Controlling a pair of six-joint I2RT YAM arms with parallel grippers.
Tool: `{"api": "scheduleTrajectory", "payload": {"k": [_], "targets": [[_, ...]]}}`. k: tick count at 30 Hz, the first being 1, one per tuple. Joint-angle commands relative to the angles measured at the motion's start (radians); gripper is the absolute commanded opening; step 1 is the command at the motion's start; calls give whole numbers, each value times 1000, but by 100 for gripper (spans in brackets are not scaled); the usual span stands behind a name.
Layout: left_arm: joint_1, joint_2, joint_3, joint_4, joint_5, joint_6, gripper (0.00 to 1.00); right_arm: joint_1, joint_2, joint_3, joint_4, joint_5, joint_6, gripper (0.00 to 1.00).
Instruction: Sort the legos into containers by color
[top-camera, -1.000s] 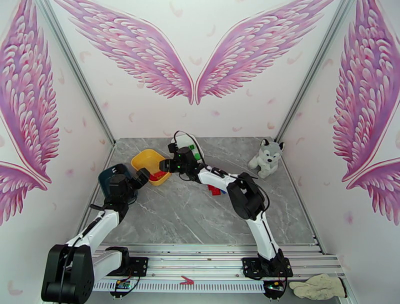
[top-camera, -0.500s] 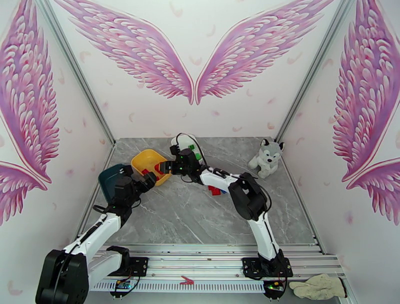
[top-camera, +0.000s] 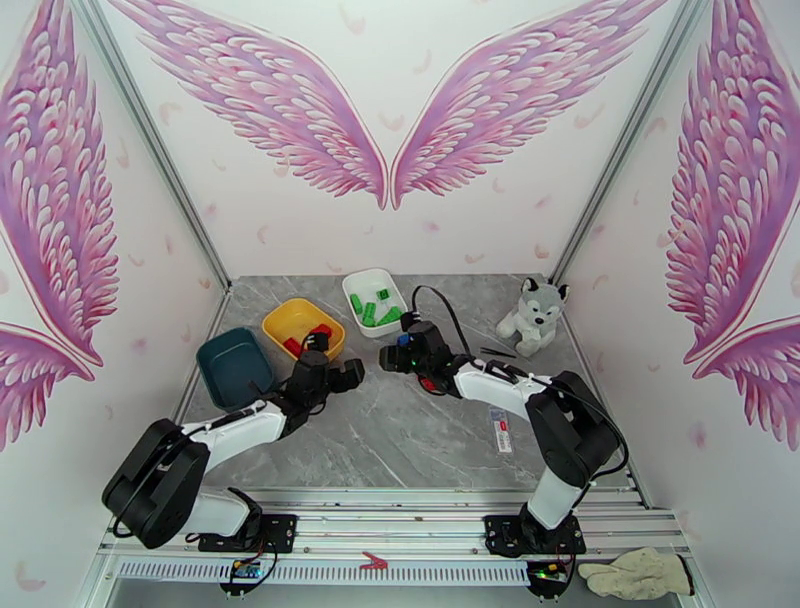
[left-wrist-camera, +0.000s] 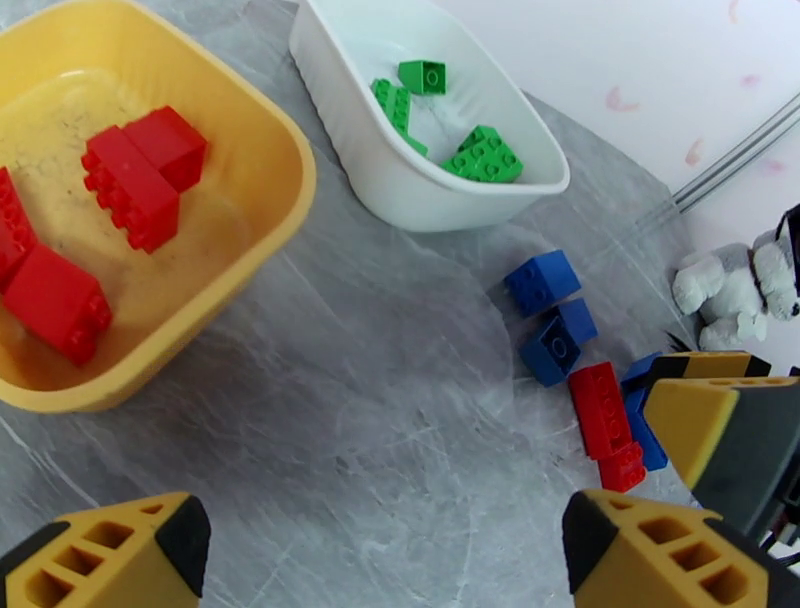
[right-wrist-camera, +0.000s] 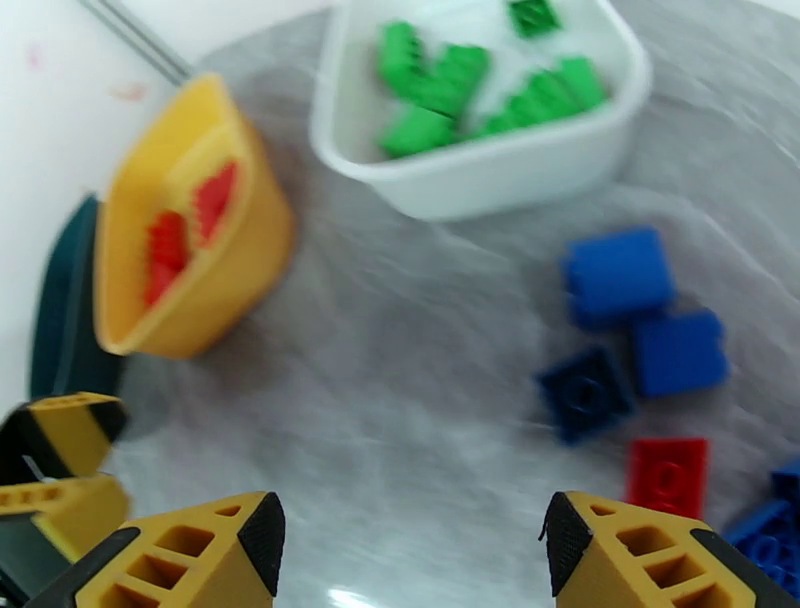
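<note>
The yellow dish (top-camera: 275, 322) holds several red bricks (left-wrist-camera: 130, 185). Beside it, the white dish (left-wrist-camera: 400, 190) holds green bricks (left-wrist-camera: 485, 155). The dark teal dish (top-camera: 230, 365) sits at the left. Loose blue bricks (right-wrist-camera: 615, 275) and a red brick (left-wrist-camera: 605, 410) lie on the table right of the dishes. My left gripper (left-wrist-camera: 380, 560) is open and holds nothing, low over bare table right of the yellow dish. My right gripper (right-wrist-camera: 410, 560) is open too, facing it with the loose bricks just to its right.
A plush husky (top-camera: 533, 312) sits at the back right of the grey marble table (top-camera: 400, 440). A small label (top-camera: 502, 430) lies near the right arm. The two grippers (top-camera: 365, 367) nearly meet at mid-table. A glove (top-camera: 635, 575) lies beyond the front rail.
Both grippers have left the yellow dish. The right one swung right to the loose bricks, uncovering the white dish. The left one stretched forward and right to mid-table.
</note>
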Motion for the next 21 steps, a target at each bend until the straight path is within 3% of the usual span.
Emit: {"api": "scheduleTrajectory", "payload": {"k": [1, 21], "targets": [[-11, 44, 42, 59, -7, -21, 98, -8, 13, 5, -86, 149, -49, 76], [-18, 58, 48, 53, -21, -22, 98, -18, 226, 188, -240, 279, -121, 64]]}}
